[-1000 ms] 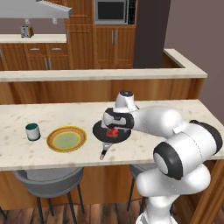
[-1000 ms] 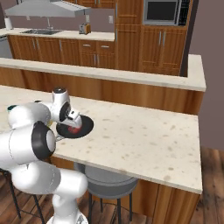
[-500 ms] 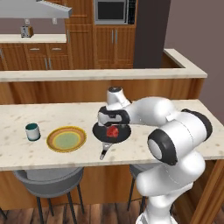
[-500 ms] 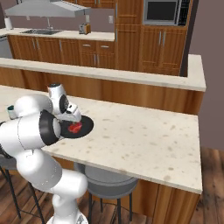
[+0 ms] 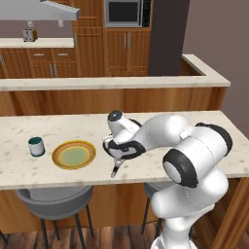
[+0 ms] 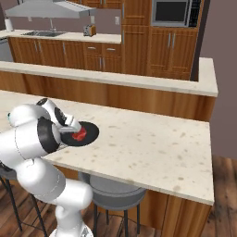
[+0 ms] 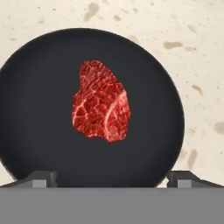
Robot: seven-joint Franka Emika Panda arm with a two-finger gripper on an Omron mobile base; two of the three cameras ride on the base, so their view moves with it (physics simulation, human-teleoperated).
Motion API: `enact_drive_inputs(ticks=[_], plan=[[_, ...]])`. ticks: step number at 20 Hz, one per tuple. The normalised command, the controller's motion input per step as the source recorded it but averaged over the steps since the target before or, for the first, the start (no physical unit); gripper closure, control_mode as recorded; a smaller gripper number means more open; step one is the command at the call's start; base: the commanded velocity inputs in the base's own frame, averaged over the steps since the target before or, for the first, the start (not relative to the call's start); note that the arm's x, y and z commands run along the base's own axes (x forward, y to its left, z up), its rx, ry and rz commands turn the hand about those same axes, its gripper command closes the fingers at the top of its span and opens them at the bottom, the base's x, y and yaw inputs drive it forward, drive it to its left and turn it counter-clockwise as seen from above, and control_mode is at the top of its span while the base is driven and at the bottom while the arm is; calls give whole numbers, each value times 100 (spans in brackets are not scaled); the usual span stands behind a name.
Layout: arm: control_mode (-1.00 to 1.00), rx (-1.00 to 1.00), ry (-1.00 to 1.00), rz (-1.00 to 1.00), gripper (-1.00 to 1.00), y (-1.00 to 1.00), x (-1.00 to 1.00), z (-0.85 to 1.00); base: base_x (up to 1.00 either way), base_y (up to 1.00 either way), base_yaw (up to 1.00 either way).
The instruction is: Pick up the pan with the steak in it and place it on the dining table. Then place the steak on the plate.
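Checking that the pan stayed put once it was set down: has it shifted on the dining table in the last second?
No. In the left base view the pan sits as far right of the plate as before, handle toward the table's front edge.

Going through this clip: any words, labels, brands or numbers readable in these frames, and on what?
None can be read. The pan, the steak, the plate, the cup and the dining table bear no writing; the microwave shows no legible marks.
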Motion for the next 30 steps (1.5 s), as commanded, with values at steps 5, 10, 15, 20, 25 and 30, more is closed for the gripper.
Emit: enact_drive_inputs(ticks=[5,10,15,20,25,30], plan=[[-100,3,-6,0,-100,-16,52,-4,0,0,0],[-100,3,0,0,-100,-13,32,0,0,0,0],[-100,1,2,0,-100,0,1,-3,0,0,0],[-100,8,6,0,-100,-4,9,-31,0,0,0],[-100,7,1,0,-100,-2,1,-6,0,0,0],[-100,2,0,0,-100,0,14,0,0,0,0]])
